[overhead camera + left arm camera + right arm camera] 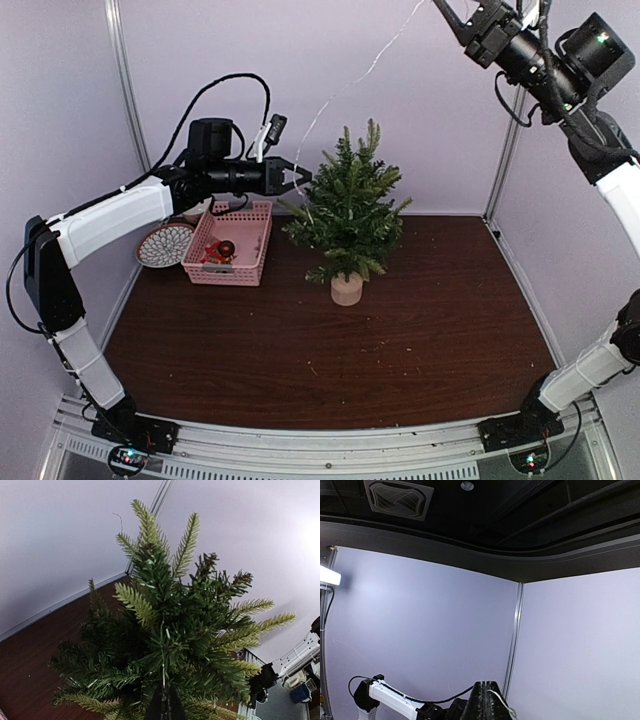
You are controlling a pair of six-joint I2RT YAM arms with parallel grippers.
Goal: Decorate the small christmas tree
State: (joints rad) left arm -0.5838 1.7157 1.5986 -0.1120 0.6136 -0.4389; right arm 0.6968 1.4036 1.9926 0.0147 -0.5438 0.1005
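Overhead, right gripper [487,700] pinches thin wire [496,696]; left gripper [303,177], arm level, clamps same wire beside small christmas tree [348,210].

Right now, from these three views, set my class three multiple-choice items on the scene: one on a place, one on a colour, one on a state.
1. Where does the pink basket stand?
A. On the left arm's side of the small christmas tree
B. On the right arm's side of it
C. On the near side of it, by the arm bases

2. What colour is the tree's stump base?
A. Red
B. Pale wood
C. Black

3. How is the tree placed?
A. Lying on its side
B. Leaning on the basket
C. Upright on its base

Answers:
1 A: the top view shows the basket left of the tree, under the left arm.
2 B: the round stump is light wood.
3 C: it stands straight on the dark table, apart from the basket.
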